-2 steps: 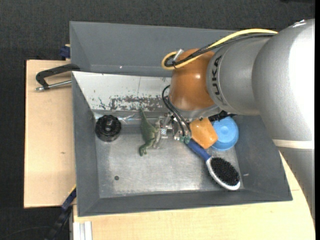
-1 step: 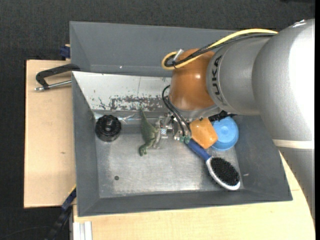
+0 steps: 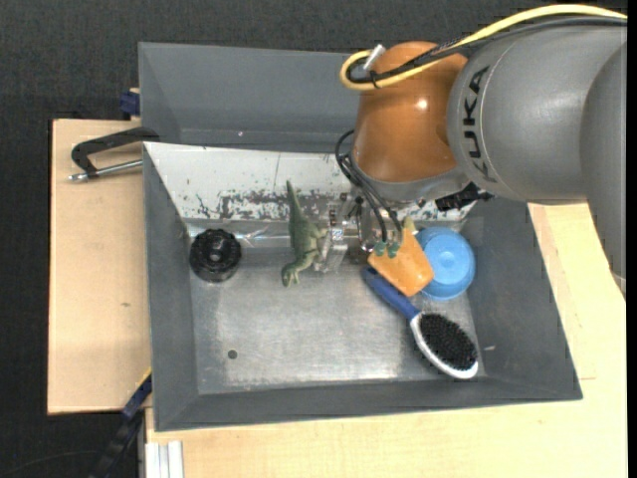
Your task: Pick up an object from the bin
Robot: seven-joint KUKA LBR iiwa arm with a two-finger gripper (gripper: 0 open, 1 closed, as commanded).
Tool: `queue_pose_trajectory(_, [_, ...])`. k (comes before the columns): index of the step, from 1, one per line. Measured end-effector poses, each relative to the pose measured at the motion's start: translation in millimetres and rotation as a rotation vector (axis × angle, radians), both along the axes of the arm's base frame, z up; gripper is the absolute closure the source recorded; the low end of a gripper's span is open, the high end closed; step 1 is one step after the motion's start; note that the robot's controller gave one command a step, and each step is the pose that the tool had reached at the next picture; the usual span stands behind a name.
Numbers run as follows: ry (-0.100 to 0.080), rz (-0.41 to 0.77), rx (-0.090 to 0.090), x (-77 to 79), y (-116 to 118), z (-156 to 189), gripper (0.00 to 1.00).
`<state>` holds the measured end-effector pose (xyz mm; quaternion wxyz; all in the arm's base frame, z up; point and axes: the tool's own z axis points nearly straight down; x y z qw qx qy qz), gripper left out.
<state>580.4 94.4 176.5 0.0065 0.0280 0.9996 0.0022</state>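
As the arm reaches in, gripper: it's low in the bin, close to the back wall, tucked under the orange wrist cover.
Pincer state: no call possible. Apart or together, I cannot tell, because the cover and cables crowd it.
On its left: a green toy dinosaur, just beside the gripper. Whether they touch I can't say.
On its right: an orange wedge-shaped piece, right up against a blue cup.
Front right: a brush with a white head and black bristles. Its blue handle runs up toward the orange piece.
Far left: a black round cap, well apart from the action.
In the grip: nothing that I can make out, and every item looks to be lying on the bin floor.
Done, by my reading: the descent. The arm is down at picking height among the things.
Left to do: a firm grip on one item, then the lift clear of the bin.
Likely pick: the dinosaur or the orange piece, both close. I can't tell which.
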Motion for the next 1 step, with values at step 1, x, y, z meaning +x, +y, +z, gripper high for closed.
queue_pose_trajectory(1, [0.013, 0.595, -0.006, 10.2, 4.0, -107.6, 1.00])
